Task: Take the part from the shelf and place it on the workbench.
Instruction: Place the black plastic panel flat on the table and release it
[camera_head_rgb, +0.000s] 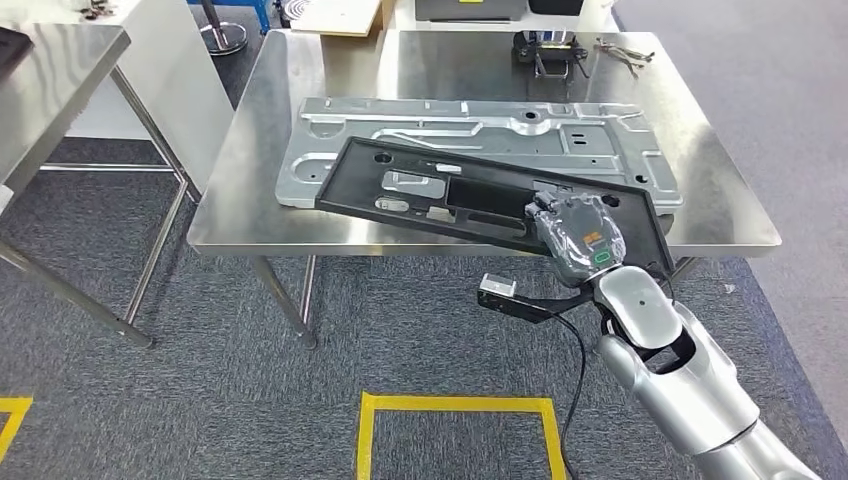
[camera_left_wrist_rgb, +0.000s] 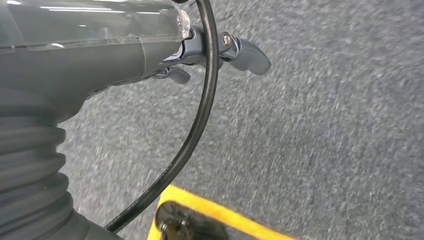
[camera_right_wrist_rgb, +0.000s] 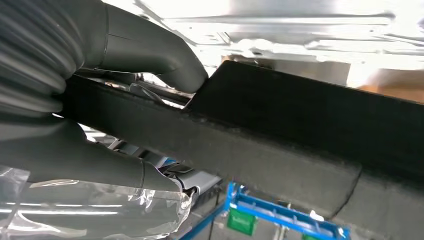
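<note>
The part is a long black plastic frame (camera_head_rgb: 480, 195) with cut-outs, lying slantwise over a silver stamped metal panel (camera_head_rgb: 480, 125) on the steel workbench (camera_head_rgb: 300, 235). Its near right end juts past the bench's front edge. My right hand (camera_head_rgb: 578, 235), in a clear cover, grips that end. In the right wrist view the thumb (camera_right_wrist_rgb: 150, 50) and fingers (camera_right_wrist_rgb: 100, 165) clamp the frame's black edge (camera_right_wrist_rgb: 300, 130). I cannot tell whether the frame rests on the panel or hovers just above it. My left hand (camera_left_wrist_rgb: 200, 50) hangs over grey carpet and holds nothing.
A black clamp tool (camera_head_rgb: 548, 50) and pliers (camera_head_rgb: 625, 52) lie at the bench's back edge. A second steel table (camera_head_rgb: 50, 60) stands at the left. Yellow tape (camera_head_rgb: 455, 405) marks a square on the carpet before the bench.
</note>
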